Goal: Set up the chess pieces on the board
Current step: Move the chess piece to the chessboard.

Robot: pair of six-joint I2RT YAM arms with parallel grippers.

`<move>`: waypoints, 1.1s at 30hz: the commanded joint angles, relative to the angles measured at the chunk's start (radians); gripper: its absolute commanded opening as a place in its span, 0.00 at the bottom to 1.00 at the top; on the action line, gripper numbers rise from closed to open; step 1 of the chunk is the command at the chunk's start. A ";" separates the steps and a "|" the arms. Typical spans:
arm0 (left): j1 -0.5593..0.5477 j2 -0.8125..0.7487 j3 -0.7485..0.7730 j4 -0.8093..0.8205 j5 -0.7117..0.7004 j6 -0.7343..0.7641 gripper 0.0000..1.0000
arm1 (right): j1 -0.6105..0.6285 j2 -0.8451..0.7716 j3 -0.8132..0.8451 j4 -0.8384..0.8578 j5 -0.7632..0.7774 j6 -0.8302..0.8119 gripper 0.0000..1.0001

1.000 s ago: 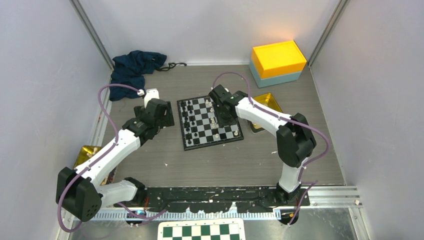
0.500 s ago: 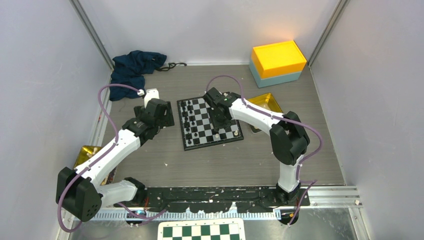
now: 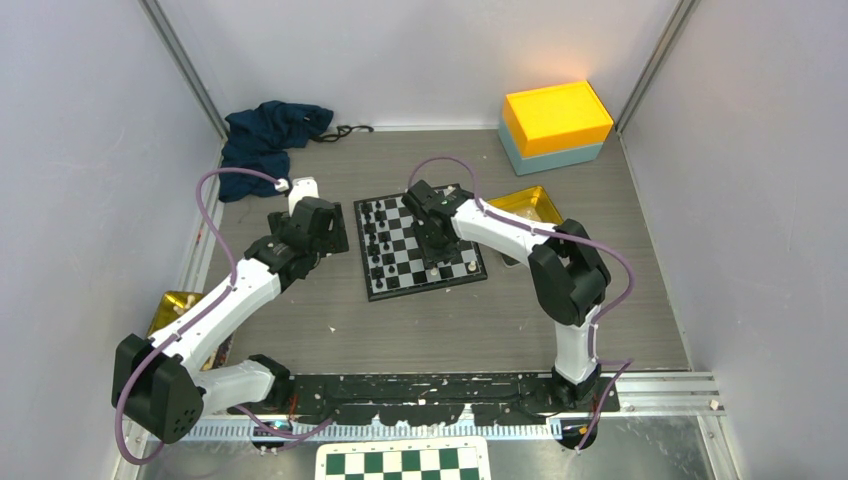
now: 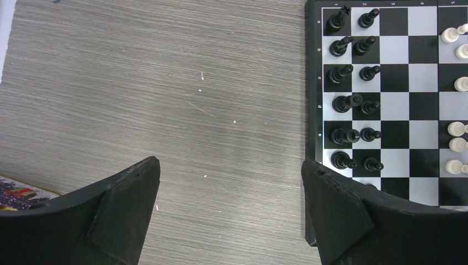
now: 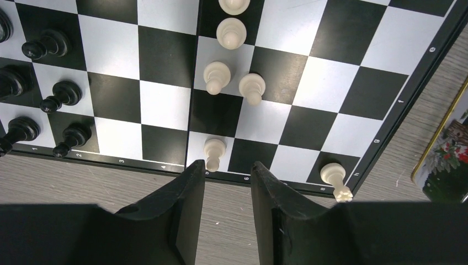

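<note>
Chess pieces (image 5: 229, 33), cream-white and black figurines, stand on the small black-and-white chequered board (image 5: 353, 27). The right hand (image 5: 227, 168), partly open and empty, lines up on a stray cream pawn (image 5: 214, 152), likely to grasp it. The left hand (image 4: 229, 165) gapes idle.

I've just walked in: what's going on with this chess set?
A robot is setting up chess. The right gripper hovers open at the edge of the board, just behind a white pawn; the white pieces are not yet lined up. The left gripper hangs open over the table beside the black pieces, which stand in two rows.
</note>
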State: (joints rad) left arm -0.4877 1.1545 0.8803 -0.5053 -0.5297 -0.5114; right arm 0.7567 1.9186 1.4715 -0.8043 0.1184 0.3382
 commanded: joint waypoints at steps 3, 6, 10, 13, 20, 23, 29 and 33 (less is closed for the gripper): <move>0.007 -0.022 0.023 0.038 -0.016 0.017 1.00 | 0.011 0.001 0.020 0.032 -0.016 0.010 0.42; 0.008 -0.022 0.022 0.038 -0.016 0.016 1.00 | 0.016 0.007 0.019 0.034 -0.019 0.013 0.42; 0.008 -0.022 0.018 0.038 -0.018 0.016 1.00 | 0.019 0.014 0.014 0.038 -0.023 0.015 0.40; 0.008 -0.024 0.016 0.039 -0.018 0.016 1.00 | 0.019 0.016 0.008 0.041 -0.025 0.016 0.38; 0.007 -0.021 0.014 0.040 -0.018 0.017 1.00 | 0.020 0.016 -0.005 0.050 -0.025 0.019 0.26; 0.007 -0.019 0.014 0.040 -0.016 0.015 1.00 | 0.019 0.019 -0.013 0.052 -0.027 0.022 0.25; 0.008 -0.019 0.016 0.038 -0.015 0.014 1.00 | 0.020 0.016 -0.027 0.059 -0.032 0.025 0.22; 0.008 -0.019 0.016 0.038 -0.013 0.013 1.00 | 0.020 0.010 -0.028 0.060 -0.032 0.025 0.14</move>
State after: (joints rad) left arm -0.4877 1.1542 0.8803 -0.5053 -0.5297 -0.5114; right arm 0.7712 1.9400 1.4399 -0.7662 0.0933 0.3542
